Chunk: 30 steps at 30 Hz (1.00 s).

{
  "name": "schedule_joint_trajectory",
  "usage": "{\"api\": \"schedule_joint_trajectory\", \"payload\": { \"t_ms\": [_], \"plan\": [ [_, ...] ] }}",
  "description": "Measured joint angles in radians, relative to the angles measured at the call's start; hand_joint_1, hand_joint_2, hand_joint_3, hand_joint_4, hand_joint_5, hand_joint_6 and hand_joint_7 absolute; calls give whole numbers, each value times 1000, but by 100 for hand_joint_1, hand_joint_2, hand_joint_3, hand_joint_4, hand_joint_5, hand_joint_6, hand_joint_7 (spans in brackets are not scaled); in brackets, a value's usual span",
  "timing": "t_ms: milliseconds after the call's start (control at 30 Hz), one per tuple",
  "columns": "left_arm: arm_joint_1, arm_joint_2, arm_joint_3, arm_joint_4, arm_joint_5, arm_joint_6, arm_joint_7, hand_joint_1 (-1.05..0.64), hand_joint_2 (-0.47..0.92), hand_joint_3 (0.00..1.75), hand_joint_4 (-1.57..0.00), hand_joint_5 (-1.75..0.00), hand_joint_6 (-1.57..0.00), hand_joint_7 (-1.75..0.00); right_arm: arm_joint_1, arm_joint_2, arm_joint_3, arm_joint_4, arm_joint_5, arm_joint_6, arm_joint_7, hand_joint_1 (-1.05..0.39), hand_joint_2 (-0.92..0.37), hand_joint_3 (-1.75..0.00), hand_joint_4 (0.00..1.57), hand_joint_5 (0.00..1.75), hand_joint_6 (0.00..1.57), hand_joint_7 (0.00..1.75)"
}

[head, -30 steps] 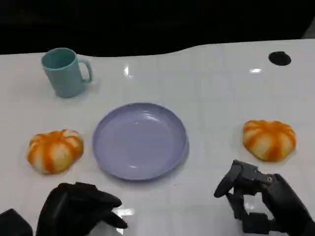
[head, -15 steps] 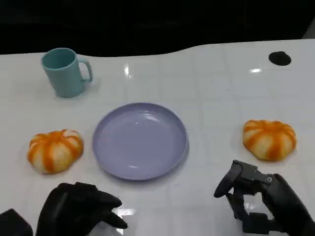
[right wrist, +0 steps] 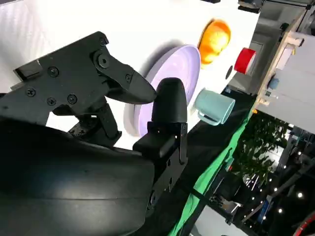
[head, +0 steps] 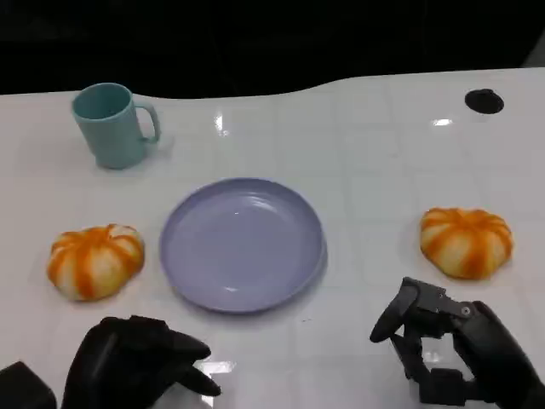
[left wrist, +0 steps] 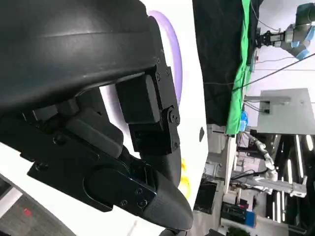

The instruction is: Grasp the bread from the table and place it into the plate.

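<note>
Almost nothing differs between the earlier head views and this moment. The robot's black right hand (head: 443, 345), at the lower right of the head view with its fingers (head: 393, 313) apart and nothing between them, sits in the same place in the picture as it did a second ago, its upper fingertip not having moved. Neither the hand itself nor the camera moved.
</note>
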Motion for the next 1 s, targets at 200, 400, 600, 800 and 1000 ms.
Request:
{"api": "schedule_joint_trajectory", "payload": {
  "t_ms": [200,400,600,800,1000],
  "plan": [
    [0,0,0,-1,0,5,0,-105,78,0,-157,-36,-157,-14,0,15,-5,-1,37,2,1,-17,-78,-57,62,129,61,100],
    [0,0,0,-3,0,10,0,-105,78,0,-157,-36,-157,-14,-21,18,-39,-7,5,-10,-57,-20,-89,-34,52,102,61,59],
    [-1,0,0,-2,0,10,0,-105,78,0,-157,-36,-157,-14,-36,10,-48,-13,-65,-11,-100,-27,-90,-23,29,70,47,27],
    [-12,2,2,10,1,7,-6,-105,78,0,-157,-36,-157,-14,-112,-71,-109,-45,-251,0,-220,-41,-92,-10,9,60,39,9],
    [-14,2,3,12,1,7,-6,-105,78,0,-157,-36,-157,-14,-117,-145,-118,-153,-472,147,-287,-50,-92,-4,0,50,33,3]
  ]
}}
